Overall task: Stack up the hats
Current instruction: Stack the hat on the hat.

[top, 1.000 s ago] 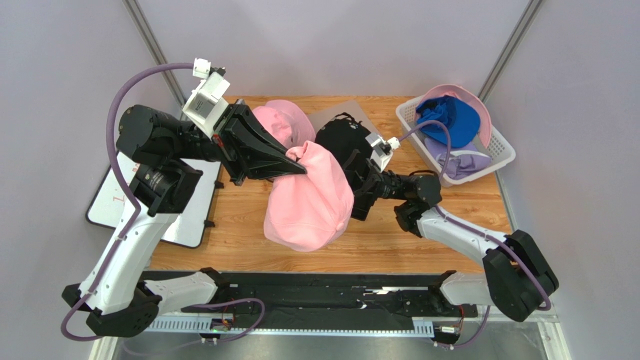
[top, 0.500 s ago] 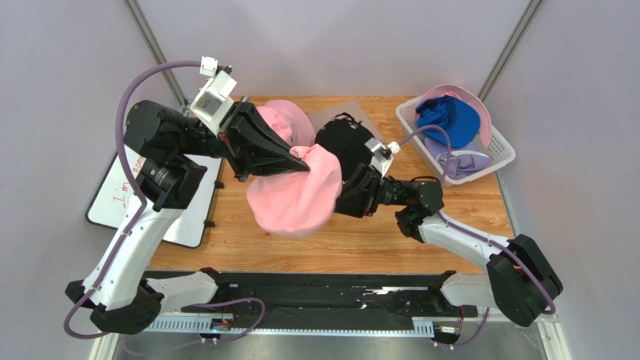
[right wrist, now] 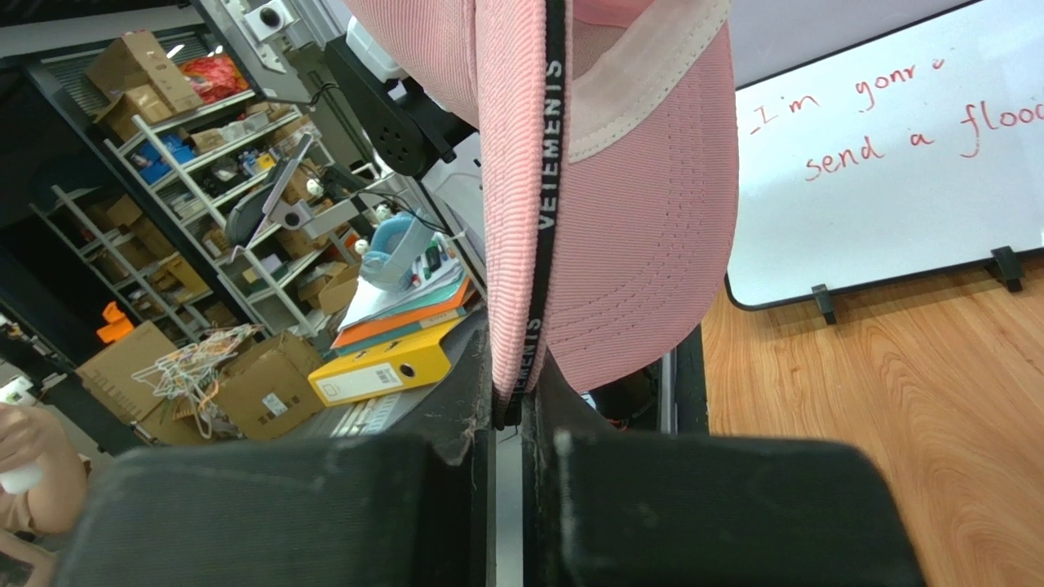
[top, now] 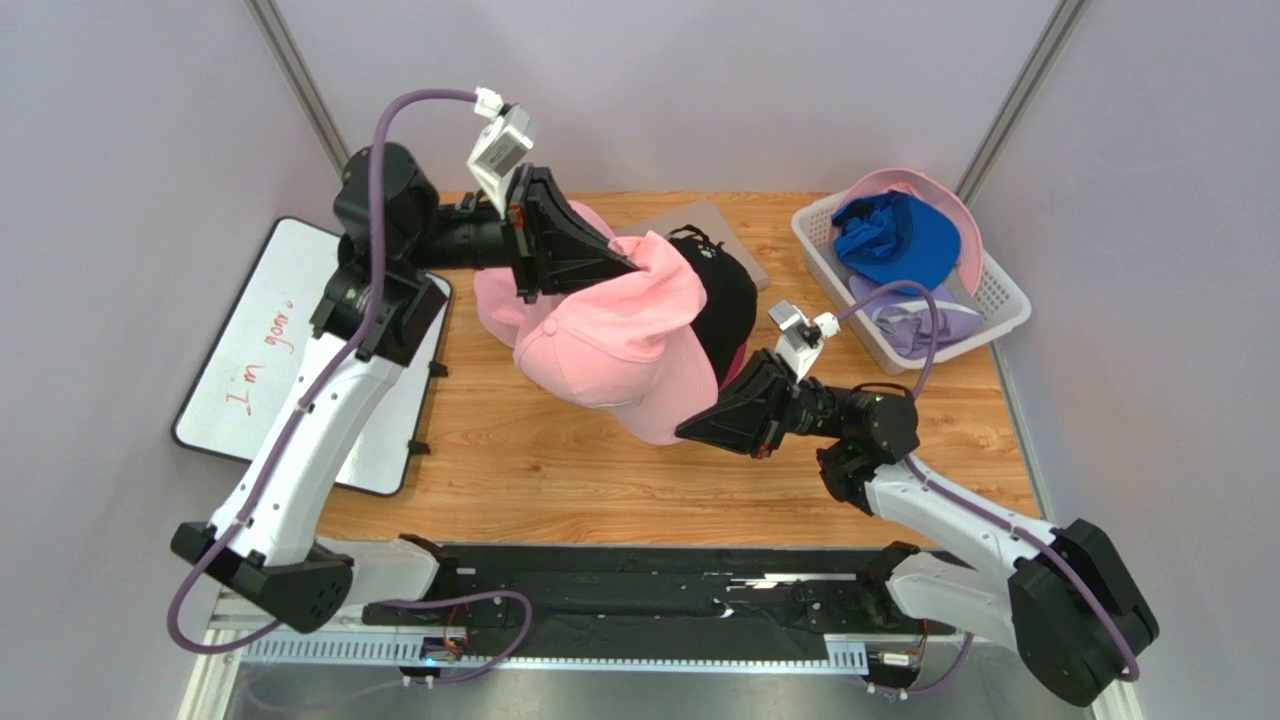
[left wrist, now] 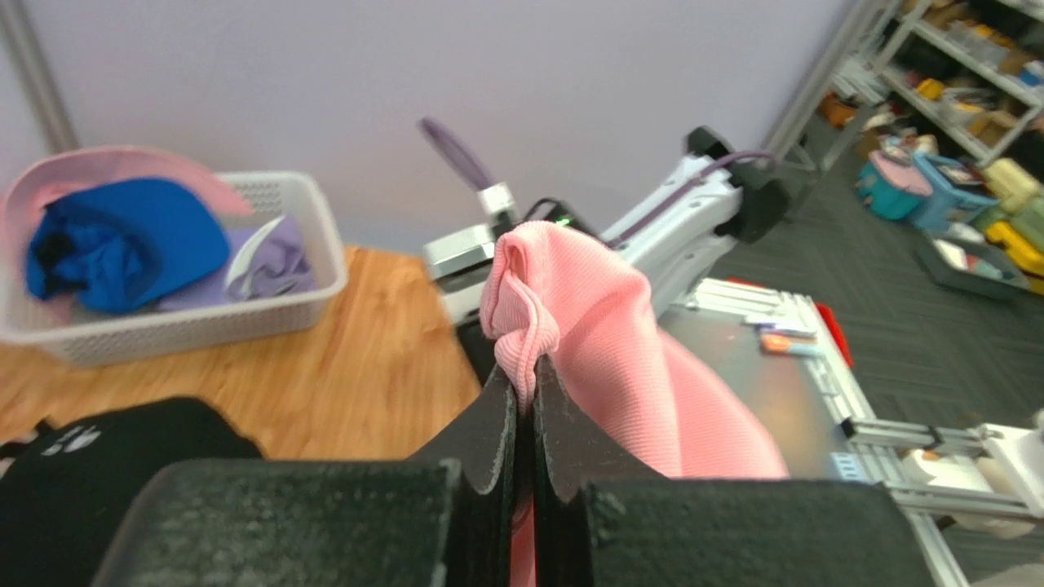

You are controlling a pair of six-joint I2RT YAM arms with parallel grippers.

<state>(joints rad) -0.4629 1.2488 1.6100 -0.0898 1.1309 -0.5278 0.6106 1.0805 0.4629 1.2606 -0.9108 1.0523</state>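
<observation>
A pink baseball cap [top: 609,342] hangs in the air between both arms, over the middle of the table. My left gripper [top: 643,270] is shut on a fold of its crown [left wrist: 576,318] at the far side. My right gripper [top: 703,431] is shut on its lower rim, pinching the black inner band [right wrist: 548,184] beside the brim [right wrist: 650,245]. A black cap [top: 732,300] lies on the table just behind the pink one, partly hidden by it. Another pink hat [top: 496,305] shows past the left arm. A blue cap [top: 899,237] and a lavender one [top: 902,323] lie in the basket.
The white mesh basket [top: 984,323] stands at the back right corner, with a pink brim over its far rim. A whiteboard [top: 271,353] lies off the table's left edge. A grey pad [top: 694,222] lies at the back of the wooden table [top: 496,458].
My right gripper has shut on the pink cap's rim and drawn back toward the near edge. The left arm has swung the cap down and toward the back, over the black cap.
</observation>
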